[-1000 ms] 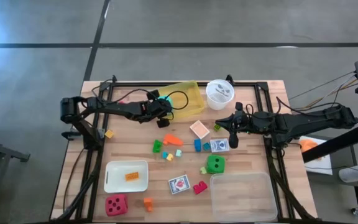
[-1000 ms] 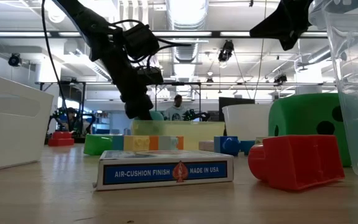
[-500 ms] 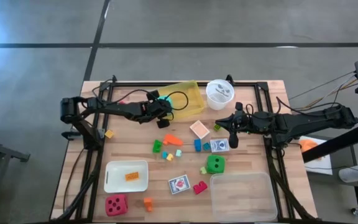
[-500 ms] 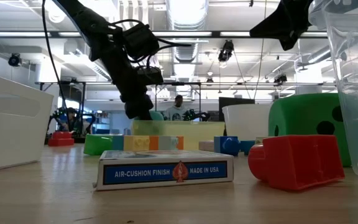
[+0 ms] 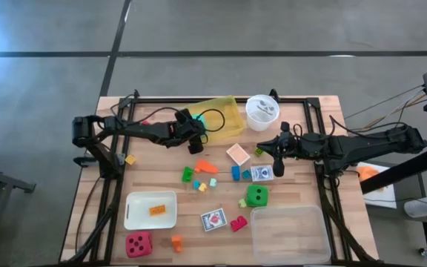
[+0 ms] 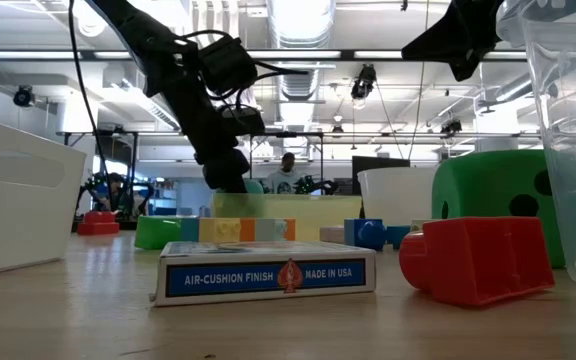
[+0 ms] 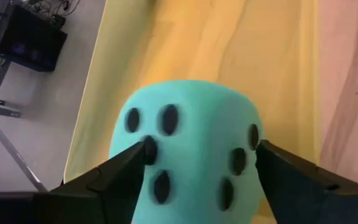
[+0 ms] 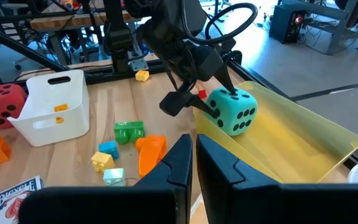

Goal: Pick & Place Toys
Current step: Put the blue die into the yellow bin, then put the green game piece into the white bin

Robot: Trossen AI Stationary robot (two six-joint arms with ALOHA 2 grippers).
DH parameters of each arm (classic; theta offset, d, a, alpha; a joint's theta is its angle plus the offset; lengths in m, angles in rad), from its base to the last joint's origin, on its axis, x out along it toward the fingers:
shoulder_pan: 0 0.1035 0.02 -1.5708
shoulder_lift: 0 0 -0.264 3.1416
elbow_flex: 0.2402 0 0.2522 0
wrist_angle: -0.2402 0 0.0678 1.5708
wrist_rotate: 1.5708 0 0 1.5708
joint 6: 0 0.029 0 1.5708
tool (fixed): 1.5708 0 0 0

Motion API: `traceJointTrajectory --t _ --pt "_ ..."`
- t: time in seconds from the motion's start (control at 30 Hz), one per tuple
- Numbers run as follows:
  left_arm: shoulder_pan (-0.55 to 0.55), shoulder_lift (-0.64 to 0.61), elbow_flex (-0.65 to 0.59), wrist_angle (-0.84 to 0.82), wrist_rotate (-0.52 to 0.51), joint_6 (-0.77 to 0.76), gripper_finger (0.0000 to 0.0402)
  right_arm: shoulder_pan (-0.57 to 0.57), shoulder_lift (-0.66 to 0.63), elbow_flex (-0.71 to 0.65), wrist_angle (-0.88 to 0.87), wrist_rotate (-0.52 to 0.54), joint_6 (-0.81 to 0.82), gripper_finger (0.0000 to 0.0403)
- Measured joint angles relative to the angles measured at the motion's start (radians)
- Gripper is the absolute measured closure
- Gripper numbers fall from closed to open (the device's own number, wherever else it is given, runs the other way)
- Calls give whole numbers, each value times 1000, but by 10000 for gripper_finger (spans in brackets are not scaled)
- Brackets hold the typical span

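Over the yellow tray [image 8: 303,140], left hand [image 8: 205,98] brackets the teal die [image 8: 233,111], fingers spread, contact unclear; high view partly hides the die. Right hand [image 5: 277,165] closed, empty.

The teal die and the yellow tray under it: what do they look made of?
The teal die looks like soft foam: matte skin, rounded edges, painted black dots. The yellow tray looks like thin, glossy, see-through plastic; wood grain shows through its floor. Both are guesses by look.

A teal die [image 7: 191,146] sits between the left tool's [image 7: 197,180] fingers [image 7: 114,174], above the yellow tray [image 7: 229,43].
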Motion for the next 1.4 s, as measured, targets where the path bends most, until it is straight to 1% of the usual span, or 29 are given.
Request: traceJointTrajectory --t 0.13,0.67,0.83,0.97,1.17,1.23,1.3,1.4 --pt "0 -4 0 1 -3 -3 104 0 0 0 0 0 -1 383" --pt "-8 -38 1 0 -8 -3 103 0 0 0 0 0 0 383" --pt "-20 -80 1 -10 -7 -8 102 0 0 0 0 0 0 383" --pt "-37 -133 1 -46 -3 -51 102 0 0 0 0 0 -1 383" --pt "-62 -223 2 -145 60 -141 102 0 0 0 -3 0 0 383" --pt "-69 -246 12 -208 65 -195 102 0 0 0 -4 0 -2 383" --pt "-69 -255 47 -291 66 -288 102 0 0 0 -4 0 0 383" --pt "-69 -251 116 -445 66 -483 102 0 0 0 -5 0 -2 383"
